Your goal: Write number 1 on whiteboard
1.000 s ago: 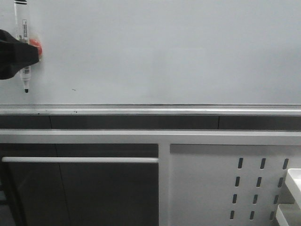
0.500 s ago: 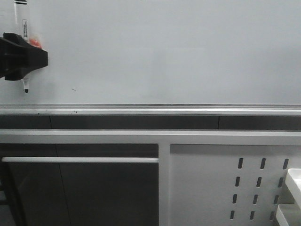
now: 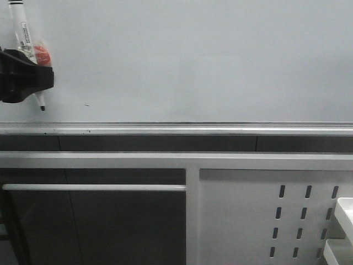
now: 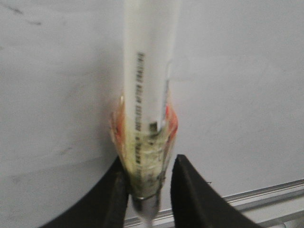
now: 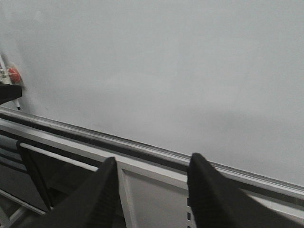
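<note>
Left gripper (image 3: 25, 77) clamps marker (image 3: 23, 34), apparently off whiteboard (image 3: 193, 61); right gripper (image 5: 151, 183) jaws parted, holding nothing.

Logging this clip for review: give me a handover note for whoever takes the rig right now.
Left tool: shut on the marker, tip down, at the whiteboard's left edge.
Right tool: open, holding nothing, facing the board.
Done: marker grasped and brought to the board.
Left: no stroke shows on the board, only a tiny dark speck. The whole 1 is yet to be written.
</note>
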Motion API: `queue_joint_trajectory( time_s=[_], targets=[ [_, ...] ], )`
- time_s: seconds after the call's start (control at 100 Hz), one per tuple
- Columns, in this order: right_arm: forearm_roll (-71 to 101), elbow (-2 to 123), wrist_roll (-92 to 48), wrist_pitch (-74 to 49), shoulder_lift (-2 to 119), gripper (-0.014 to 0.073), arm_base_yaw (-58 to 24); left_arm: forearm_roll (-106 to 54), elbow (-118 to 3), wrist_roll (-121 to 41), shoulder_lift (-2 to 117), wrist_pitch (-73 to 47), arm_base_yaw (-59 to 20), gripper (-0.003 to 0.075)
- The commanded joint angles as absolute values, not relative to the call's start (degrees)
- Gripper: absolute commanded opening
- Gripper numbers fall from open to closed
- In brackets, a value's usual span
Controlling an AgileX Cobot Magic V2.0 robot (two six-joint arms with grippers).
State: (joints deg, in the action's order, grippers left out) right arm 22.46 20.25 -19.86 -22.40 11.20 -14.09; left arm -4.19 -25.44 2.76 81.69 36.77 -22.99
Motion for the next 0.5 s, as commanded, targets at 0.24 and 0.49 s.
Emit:
queue_joint_trajectory(
  time_s=[0.24, 0.49],
  targets=[
    [23.23, 22.37, -20.41, -18.16, 11.95, 0.0307, -14.24, -2.03, -27.10, 2.25, 79.68, 41.80, -22.85, -0.0020],
    [35.34, 28.61, -36.56, -31.65, 13.77, 0.0307, -14.24, 27.28, -26.99, 1.95, 70.21, 36.91, -27.93, -0.0020]
  ],
)
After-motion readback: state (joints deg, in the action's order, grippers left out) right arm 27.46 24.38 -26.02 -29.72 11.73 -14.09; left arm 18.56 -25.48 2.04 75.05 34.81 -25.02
